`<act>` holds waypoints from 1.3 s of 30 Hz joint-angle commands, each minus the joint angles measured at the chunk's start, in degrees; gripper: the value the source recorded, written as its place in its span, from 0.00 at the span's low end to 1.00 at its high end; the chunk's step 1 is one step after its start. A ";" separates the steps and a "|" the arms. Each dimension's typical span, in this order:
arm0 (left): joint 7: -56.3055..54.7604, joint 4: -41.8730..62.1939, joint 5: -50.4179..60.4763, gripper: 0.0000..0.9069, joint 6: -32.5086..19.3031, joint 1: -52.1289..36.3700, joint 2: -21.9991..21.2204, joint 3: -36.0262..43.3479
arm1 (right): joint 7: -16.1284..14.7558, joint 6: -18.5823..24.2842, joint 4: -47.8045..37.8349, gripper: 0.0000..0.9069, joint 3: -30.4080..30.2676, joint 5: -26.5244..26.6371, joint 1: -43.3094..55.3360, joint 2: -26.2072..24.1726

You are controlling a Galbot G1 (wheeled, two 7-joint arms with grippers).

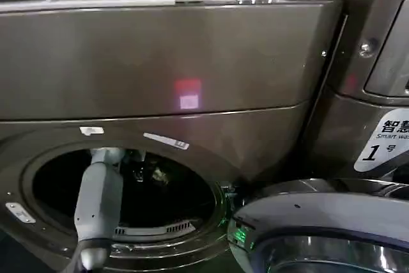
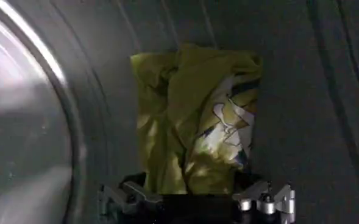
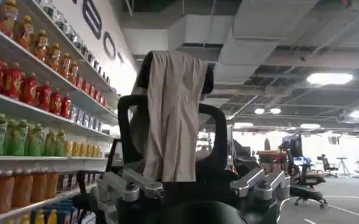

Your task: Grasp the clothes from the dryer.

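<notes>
Inside the dryer (image 1: 192,62) drum, left gripper (image 2: 194,198) spread open around the clothes (image 2: 194,122)

Pale grey left arm (image 1: 99,202), rounded casing, silver bolted jaws

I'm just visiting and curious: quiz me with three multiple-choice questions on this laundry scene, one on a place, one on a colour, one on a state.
1. Where does the left arm reach?
A. into the dryer port
B. onto its top
C. toward the floor

2. What colour are the clothes?
A. red
B. yellow-green
C. blue

3. How is the left gripper?
A. shut on nothing
B. shut on the door
C. open, a finger on each side of the clothes

Answers: 1 A, the head view shows the arm entering the round port. 2 B, seen in the left wrist view. 3 C, its fingers stand spread apart.
</notes>
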 commanded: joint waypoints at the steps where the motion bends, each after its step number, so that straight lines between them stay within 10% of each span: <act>1: 1.06 7.18 -4.17 0.00 0.71 -2.05 0.19 0.18 | 0.04 -0.01 -0.06 1.00 -0.13 -0.01 0.13 -0.12; 34: -3.22 -1.92 -3.58 0.00 4.07 0.49 -0.34 -1.17 | 0.03 0.29 -0.04 1.00 -1.02 -0.07 0.44 0.11; 39: -14.99 -1.84 -18.11 0.00 7.52 0.59 -1.34 -1.67 | 0.00 0.45 0.03 1.00 -1.42 -0.10 0.50 0.15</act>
